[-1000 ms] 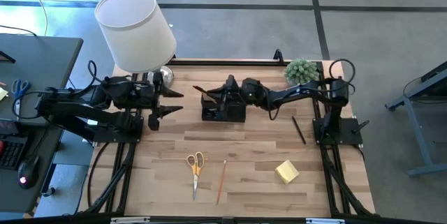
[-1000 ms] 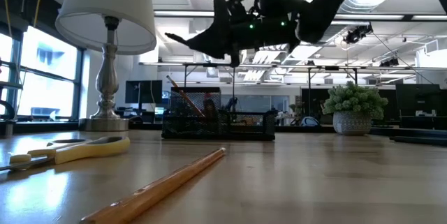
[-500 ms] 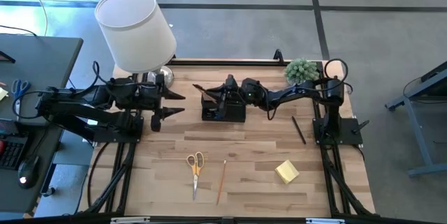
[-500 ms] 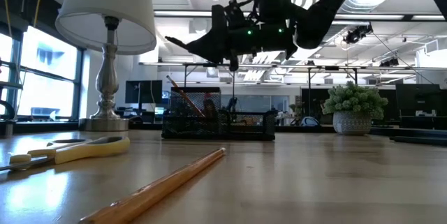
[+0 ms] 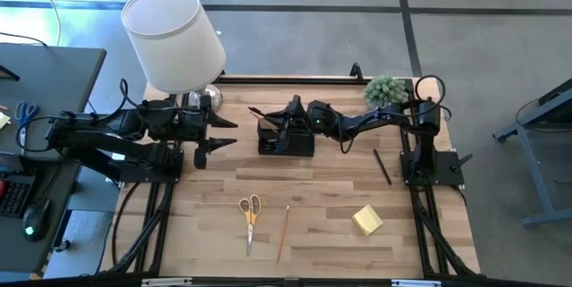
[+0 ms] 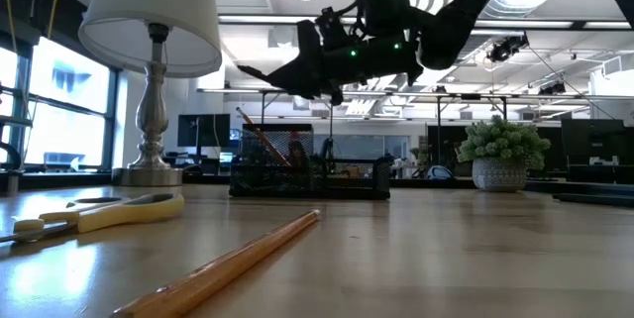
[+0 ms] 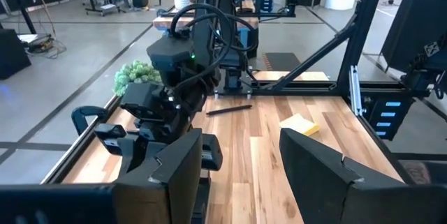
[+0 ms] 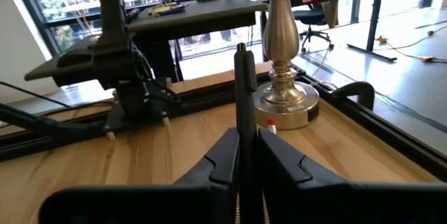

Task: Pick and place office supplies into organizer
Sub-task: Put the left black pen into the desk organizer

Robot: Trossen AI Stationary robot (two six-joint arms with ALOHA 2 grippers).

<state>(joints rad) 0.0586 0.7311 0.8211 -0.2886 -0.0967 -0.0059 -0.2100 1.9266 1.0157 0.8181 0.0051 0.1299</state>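
Your right jaws (image 8: 243, 151) are clamped on a dark pen (image 8: 244, 91), poised above the black organizer (image 5: 286, 138) at the counter's (image 5: 322, 198) far edge. Line the pen over 1 compartment, lower it, then release. Your left jaws (image 7: 241, 158) wait parted and empty beside the lamp (image 5: 174, 37).

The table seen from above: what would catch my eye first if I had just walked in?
Probably the big white-shaded lamp at the far left corner, towering over the left arm, whose left hand waits open beside it. Next, the right hand poised above the black organizer at the back middle, pinching a dark pen nearly level. On the near side lie yellow-handled scissors, a pencil and a yellow sticky-note pad.
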